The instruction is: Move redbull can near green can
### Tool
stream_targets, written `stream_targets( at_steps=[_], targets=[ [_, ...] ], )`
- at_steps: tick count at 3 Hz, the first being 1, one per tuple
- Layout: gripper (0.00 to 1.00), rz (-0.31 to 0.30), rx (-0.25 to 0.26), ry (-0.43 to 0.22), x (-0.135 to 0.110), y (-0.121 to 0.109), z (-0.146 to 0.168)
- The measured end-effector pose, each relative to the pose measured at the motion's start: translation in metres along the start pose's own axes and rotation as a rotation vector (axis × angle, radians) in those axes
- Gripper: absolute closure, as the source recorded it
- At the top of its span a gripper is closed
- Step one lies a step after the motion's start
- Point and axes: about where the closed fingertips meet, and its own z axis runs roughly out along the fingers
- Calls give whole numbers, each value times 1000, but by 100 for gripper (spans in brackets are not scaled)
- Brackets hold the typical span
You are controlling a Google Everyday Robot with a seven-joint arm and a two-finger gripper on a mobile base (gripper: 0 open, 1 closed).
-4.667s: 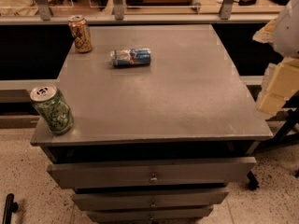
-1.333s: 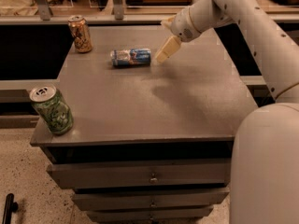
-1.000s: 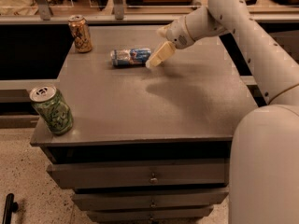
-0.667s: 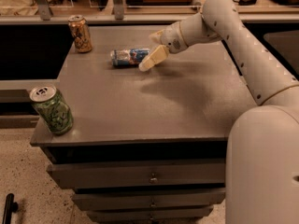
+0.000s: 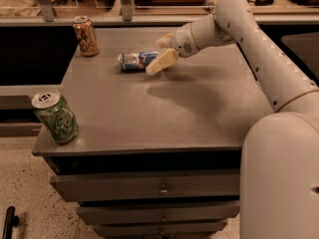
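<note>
One wide-open, empty claw (image 5: 162, 50) has just swung in beside the toppled redbull can (image 5: 135, 61), which lies well apart from the green can (image 5: 55, 117), so grasping looks next.

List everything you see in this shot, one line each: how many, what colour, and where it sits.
redbull can: one, blue and silver, lying on its side at the back middle of the table.
green can: one, green with a pale pattern and silver top, upright at the table's front left corner.
orange-brown can: one, upright at the back left corner.
table: one, grey top.
drawers: at least three, grey, stacked under the tabletop, with small knobs.
black object: one, on the speckled floor at lower left; what it is cannot be told.
gripper: one, pale yellow, right at the redbull can's right end.
arm: one, white, reaching in from the right.
</note>
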Motion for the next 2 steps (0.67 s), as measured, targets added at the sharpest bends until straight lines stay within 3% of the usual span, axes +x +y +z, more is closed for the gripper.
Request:
stream_targets(
  at_steps=[2],
  targets=[
    [64, 1, -12, 0, 0, 2, 8]
  ],
)
